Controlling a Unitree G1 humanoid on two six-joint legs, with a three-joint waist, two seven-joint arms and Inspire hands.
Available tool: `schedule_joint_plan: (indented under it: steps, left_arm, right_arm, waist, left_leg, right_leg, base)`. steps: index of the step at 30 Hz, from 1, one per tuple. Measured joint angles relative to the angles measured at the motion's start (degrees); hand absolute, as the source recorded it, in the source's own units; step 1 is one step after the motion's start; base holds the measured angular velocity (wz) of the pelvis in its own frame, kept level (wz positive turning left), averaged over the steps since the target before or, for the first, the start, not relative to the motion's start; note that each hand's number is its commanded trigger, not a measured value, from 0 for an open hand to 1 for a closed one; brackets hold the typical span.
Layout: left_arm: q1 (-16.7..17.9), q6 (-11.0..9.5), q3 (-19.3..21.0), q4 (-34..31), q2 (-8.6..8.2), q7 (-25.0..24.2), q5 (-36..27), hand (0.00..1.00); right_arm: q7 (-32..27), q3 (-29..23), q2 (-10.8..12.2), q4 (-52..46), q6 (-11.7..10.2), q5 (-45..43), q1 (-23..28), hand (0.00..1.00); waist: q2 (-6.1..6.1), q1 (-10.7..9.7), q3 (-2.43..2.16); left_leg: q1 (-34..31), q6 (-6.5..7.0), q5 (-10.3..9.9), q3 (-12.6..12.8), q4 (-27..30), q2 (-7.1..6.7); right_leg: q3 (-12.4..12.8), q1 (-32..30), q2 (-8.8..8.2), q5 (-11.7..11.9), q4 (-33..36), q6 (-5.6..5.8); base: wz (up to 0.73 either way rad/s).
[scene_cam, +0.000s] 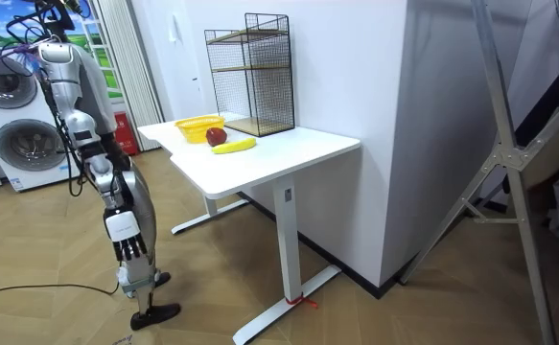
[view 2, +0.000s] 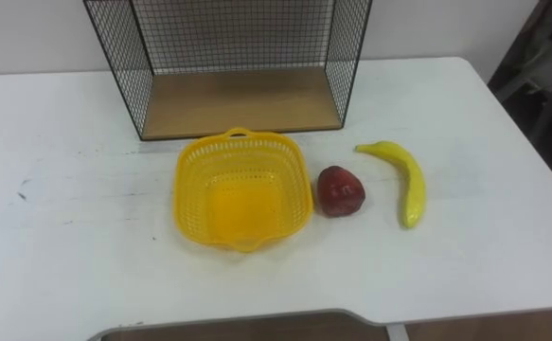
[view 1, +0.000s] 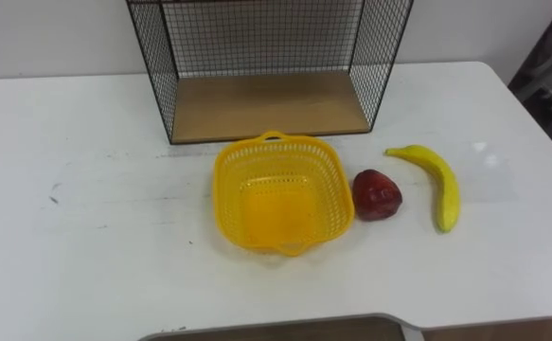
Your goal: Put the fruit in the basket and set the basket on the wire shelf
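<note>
Sitting before wire shelf (view 1: 266, 104), yellow basket (view 1: 221, 185), red fruit (view 1: 377, 194) just right of it, banana (view 1: 444, 188) beyond, one gripper open, cannot tell state of other's fingers

On the table (view 1: 86, 237), the basket (view 1: 280, 194) sits before the wire shelf (view 1: 266, 66), apple (view 1: 377, 195) then banana (view 1: 435, 182) to its right.

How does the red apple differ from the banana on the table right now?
The red apple is dark red, the banana yellow. The red apple is rounded and compact; the banana is long and curved. The red apple lies close beside the yellow basket, while the banana lies further to the robot's right, apart from it. Both rest on the white table, outside the basket.
</note>
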Motion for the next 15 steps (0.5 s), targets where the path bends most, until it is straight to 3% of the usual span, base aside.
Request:
schedule_joint_plan:
  steps: [6, 9, 12, 13, 15]
  left_arm:
    - [0.2, -0.3, 2.2, 0.2, -0.42, 0.0, 0.0, 0.00]
    - [0.3, -0.4, 3.2, 0.0, -0.66, 0.0, 0.0, 0.00]
    - [0.2, -2.7, 7.3, -0.3, -0.93, 0.0, -0.1, 0.00]
    - [0.3, -3.0, 8.1, -0.4, -0.92, 0.0, -0.3, 0.00]
    - [0.4, -3.7, 11.1, -0.4, -0.73, 0.0, -1.3, 0.00]
  right_arm:
    - [-2.6, -2.4, 0.2, 0.8, 0.9, 23.7, 3.6, 0.00]
    - [-4.0, -4.9, 0.5, 1.3, 1.8, 29.7, 4.2, 0.00]
    - [-7.4, -12.4, 0.5, 1.2, 3.1, 36.9, 4.7, 0.00]
    - [-8.4, -14.8, 0.4, 1.0, 3.0, 39.2, 4.6, 0.00]
    - [-11.2, -24.7, 0.1, -2.8, 0.0, 52.8, 2.5, 0.00]
  waist:
    - [-0.04, -0.2, 0.13]
    - [0.10, -0.3, 0.15]
    - [0.63, -0.8, 0.76]
    - [0.65, -0.8, 0.77]
    - [0.47, -2.0, 0.78]
  left_leg:
    - [0.5, -0.01, 0.0, -0.1, -0.1, 0.02]
    - [0.5, -0.01, 0.0, 0.0, 0.2, 0.00]
    - [0.5, 0.02, 0.0, 0.1, 0.5, -0.09]
    - [0.5, 0.03, 0.0, 0.1, 0.5, -0.14]
    - [0.2, 0.04, 0.0, 0.5, 0.9, -0.17]
  right_leg:
    - [0.2, 0.6, 0.01, 0.0, 0.0, 0.00]
    - [0.2, 0.6, 0.00, 0.0, 0.2, 0.00]
    - [0.1, 0.3, -0.20, -0.1, 1.1, 0.02]
    - [0.2, 0.2, -0.25, -0.2, 1.1, 0.01]
    - [0.8, -0.1, -0.22, -0.5, 1.1, 0.01]
  base:
    - [0.01]
    - [0.00]
    - [-0.01]
    - [-0.07]
    - [-0.07]
